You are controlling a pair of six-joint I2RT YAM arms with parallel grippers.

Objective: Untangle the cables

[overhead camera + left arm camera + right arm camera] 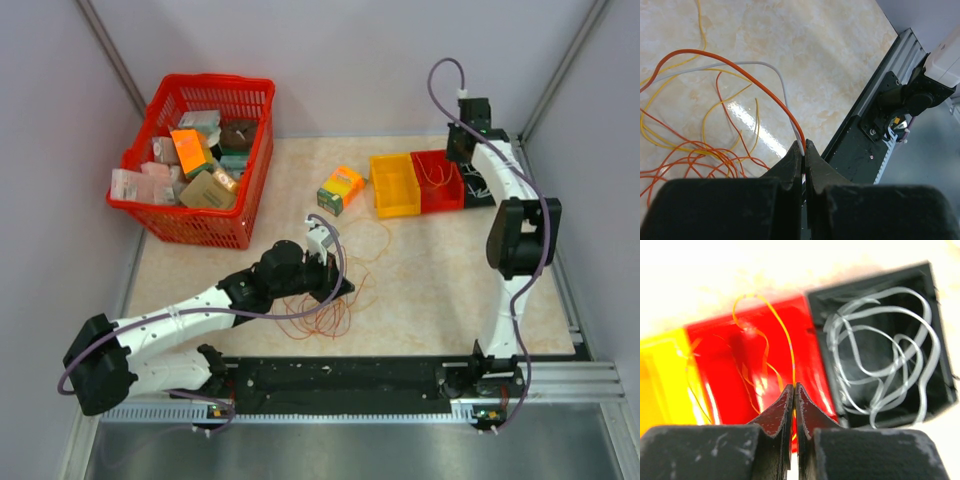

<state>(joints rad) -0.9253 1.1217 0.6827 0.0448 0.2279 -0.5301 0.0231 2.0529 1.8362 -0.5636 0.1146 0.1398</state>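
Black rail (340, 375) and both arm bases line the near table edge, well nearer than the small orange-and-green carton (341, 189) at mid-table. Nearer than that carton and slightly to its left, the left gripper (804, 146) presses its matte black jaws together on two strands of the cables (325, 310), one orange-red and one white. The pinch itself is lost in the slit between the fingers. From the jaws both strands arch away to the left in one long bow, then drop toward the heap.

That heap lies on the glossy, beige marbled table (440, 290), just nearer than the carton. It is a mass of hair-thin orange-red and yellow loops, loose and overlapping, too fine in the overhead view to follow singly. Its longer spread runs near-to-far, toward the carton, and the left arm covers its left edge.

Right of the carton stand three square plastic bins in a row: a yellow bin (395, 185), a red bin (438, 185) and a black bin (935, 315). Overhead, the last is mostly hidden under the right arm. Over the red bin, the right gripper (794, 388) is closed on a thin orange-yellow strand (785, 330). The strand runs straight out from the tips, then curls across the bin, softened by blur. A white cable (880, 365) lies coiled in the black bin.

Far left of the carton, a red mesh basket (190, 225) holds assorted packets.
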